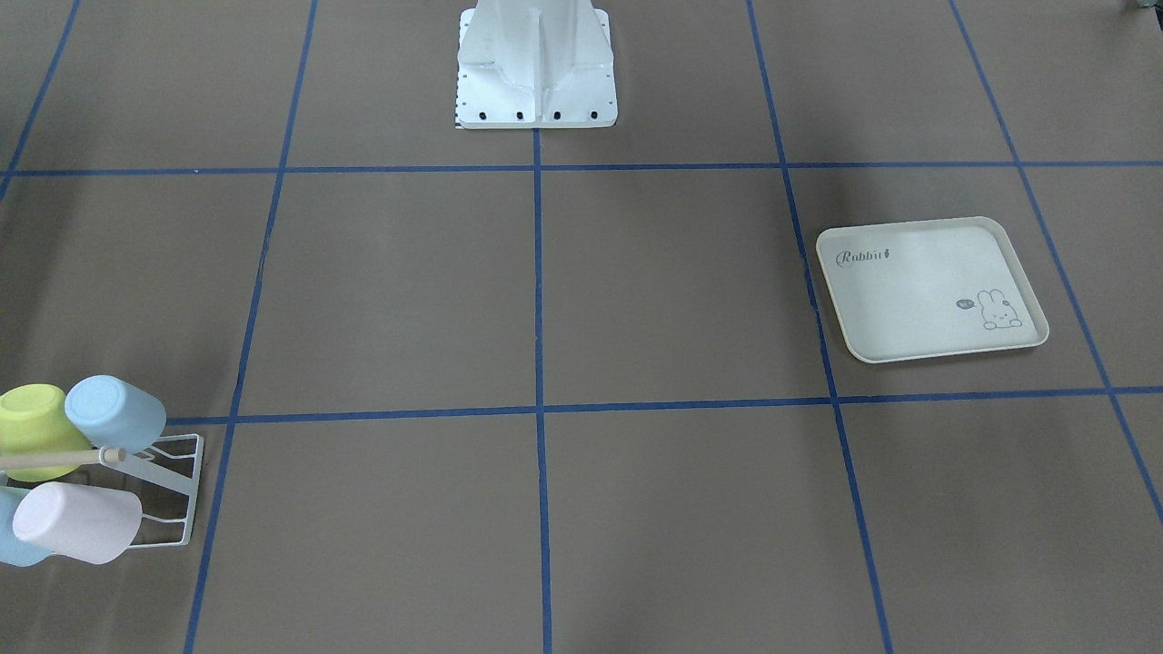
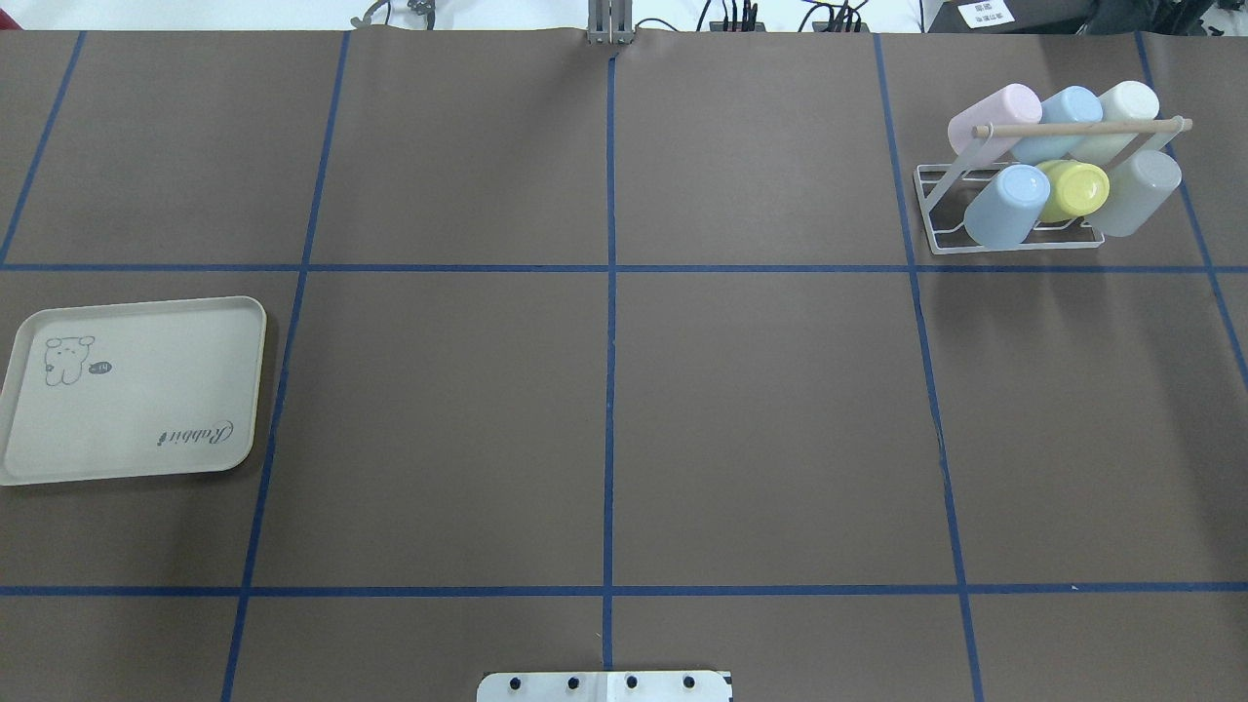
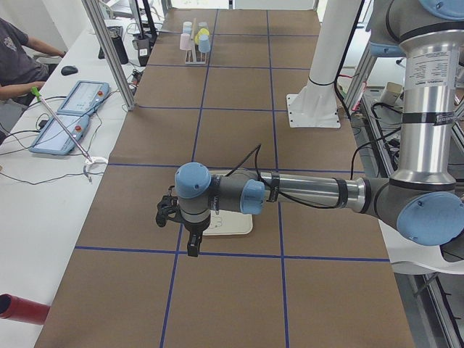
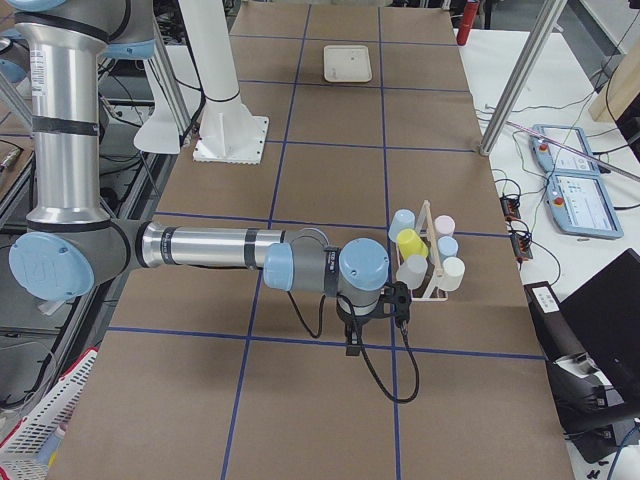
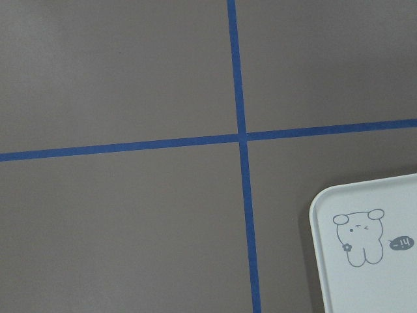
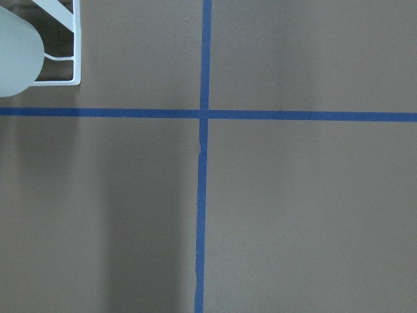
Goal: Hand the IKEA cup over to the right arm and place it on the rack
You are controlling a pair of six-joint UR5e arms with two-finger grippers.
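I see six pastel cups point(image 2: 1007, 205) on the rack point(image 2: 1014, 249) at the bench's point(image 2: 760, 419) far right, but cannot tell whether the left end effector point(image 3: 193, 248) or the right end effector point(image 4: 352, 343) is spread.

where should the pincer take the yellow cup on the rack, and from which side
Probably its closed bottom end, from above on the robot's side. The yellow cup leans on the rack with that end raised toward the robot, and the blue cup and grey cup flank it closely, so pinch top and bottom walls.
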